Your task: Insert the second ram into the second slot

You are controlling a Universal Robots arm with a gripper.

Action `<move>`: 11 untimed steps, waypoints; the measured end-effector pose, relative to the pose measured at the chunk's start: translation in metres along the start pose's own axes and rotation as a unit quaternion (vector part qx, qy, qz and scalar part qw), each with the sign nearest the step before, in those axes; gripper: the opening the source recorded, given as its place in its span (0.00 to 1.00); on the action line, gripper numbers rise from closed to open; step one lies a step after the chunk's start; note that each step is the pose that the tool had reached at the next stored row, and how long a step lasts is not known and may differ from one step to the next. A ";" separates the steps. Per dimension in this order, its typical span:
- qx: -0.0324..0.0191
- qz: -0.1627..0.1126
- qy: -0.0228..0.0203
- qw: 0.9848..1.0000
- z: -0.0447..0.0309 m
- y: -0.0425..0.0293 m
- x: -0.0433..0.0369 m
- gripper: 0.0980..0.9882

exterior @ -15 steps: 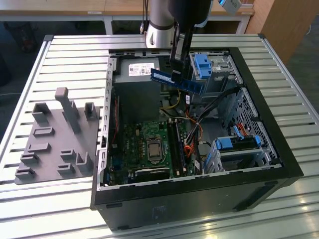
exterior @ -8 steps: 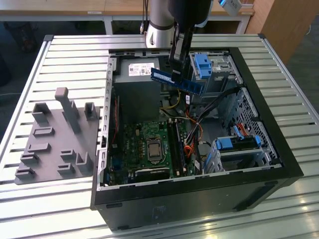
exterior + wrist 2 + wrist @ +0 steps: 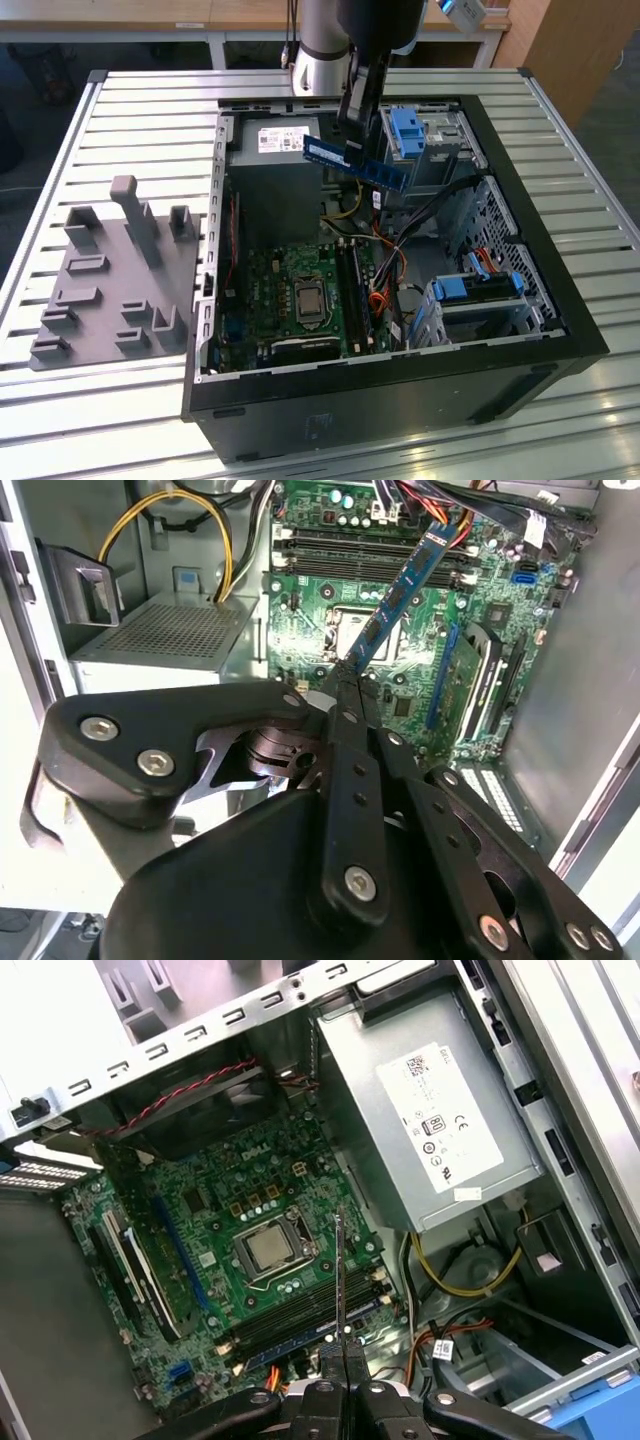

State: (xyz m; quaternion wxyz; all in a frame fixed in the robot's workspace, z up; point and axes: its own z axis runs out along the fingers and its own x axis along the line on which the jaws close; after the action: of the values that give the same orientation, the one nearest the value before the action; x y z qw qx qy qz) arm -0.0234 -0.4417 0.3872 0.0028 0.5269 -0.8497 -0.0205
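Open computer case [image 3: 400,400] on a ribbed metal surface [image 3: 140,110], wooden panelling [image 3: 565,50] at the room's far side.

Beside the case, toward the exterior view's left, a grey moulded fixture [image 3: 110,290]; inside, a green motherboard [image 3: 300,290] lying flat. Above the opening, pincer [image 3: 355,125] closed tight on the second ram [image 3: 355,163], gripped between the fingertips. Stick held tilted in the air, well clear of the memory slots [image 3: 355,290] on the board below.

2 ram sticks [image 3: 381,173], 1 computer case [image 3: 400,378], 1 grey fixture [image 3: 110,292].
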 end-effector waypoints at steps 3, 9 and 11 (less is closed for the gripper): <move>0.000 0.006 0.000 1.000 0.0000 0.0000 0.0000 0.02; 0.000 0.016 -0.001 1.000 0.0001 0.0000 0.0000 0.02; 0.000 0.020 -0.001 1.000 0.0001 0.0000 0.0000 0.02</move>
State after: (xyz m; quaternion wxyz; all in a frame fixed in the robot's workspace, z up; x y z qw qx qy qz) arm -0.0234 -0.4417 0.3871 0.0024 0.5099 -0.8600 -0.0205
